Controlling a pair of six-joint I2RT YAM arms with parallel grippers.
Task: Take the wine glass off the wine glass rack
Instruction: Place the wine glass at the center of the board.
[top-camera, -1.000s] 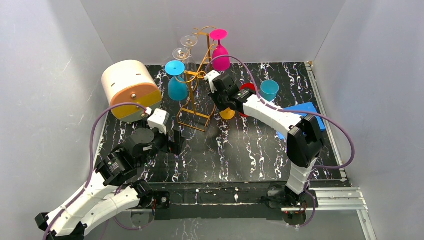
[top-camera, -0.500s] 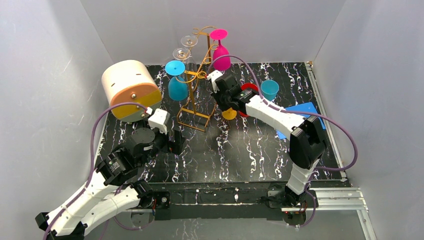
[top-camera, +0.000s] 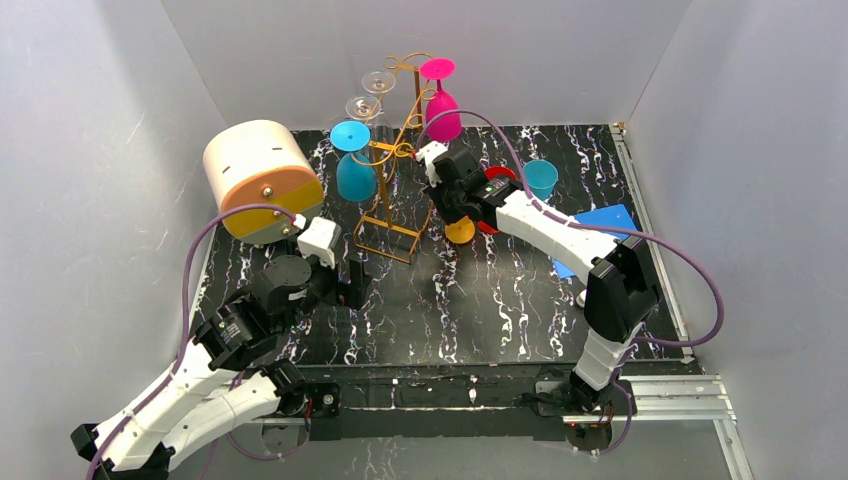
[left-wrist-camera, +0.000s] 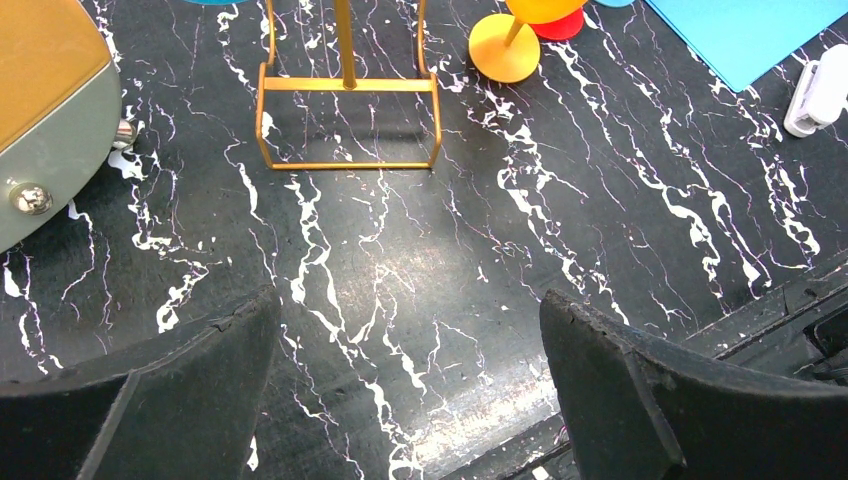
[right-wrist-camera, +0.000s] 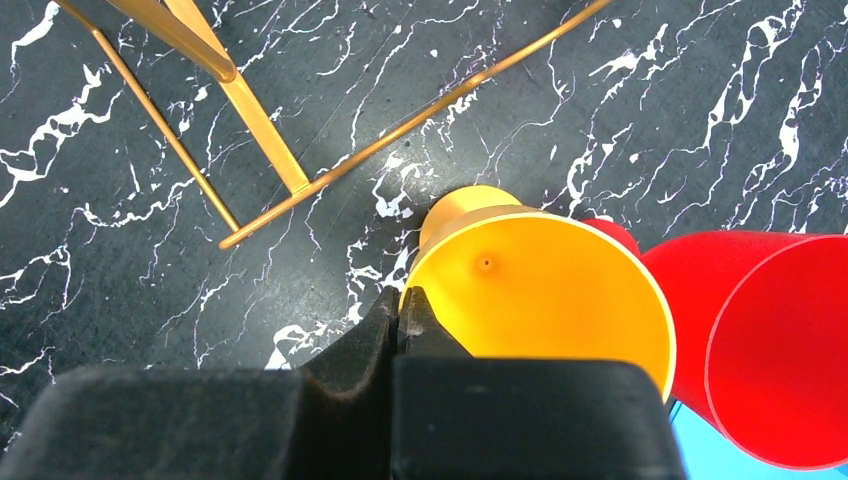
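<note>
right gripper (right-wrist-camera: 401, 305): pressed together on the rim of a yellow-orange plastic wine glass (right-wrist-camera: 540, 285), pinching the bowl wall at its near side.

yellow-orange plastic wine glass: off the tall golden-orange wire wine glass rack (top-camera: 392, 160), bowl up, round foot low over the black marbled desk (top-camera: 480, 300), just beside the rack's rectangular base on the side toward the right edge. cannot tell whether the foot touches the desk.

hanging upside down from the rack, toward the far edge: a pink wine glass (top-camera: 440, 105), a blue wine glass (top-camera: 353, 165) and two clear wine glasses (top-camera: 363, 107).

just beside the yellow glass, toward the right edge: a red plastic cup (right-wrist-camera: 770, 350). beyond it, a small blue plastic cup (top-camera: 540, 178) and a flat blue sheet (top-camera: 612, 218).

left gripper (left-wrist-camera: 410, 385): spread wide, holds nothing, hovers well above the desk on the near side of the rack base, toward the left edge.

near the far left corner: a cream-and-orange cylindrical box (top-camera: 262, 180), lying on its side.
</note>
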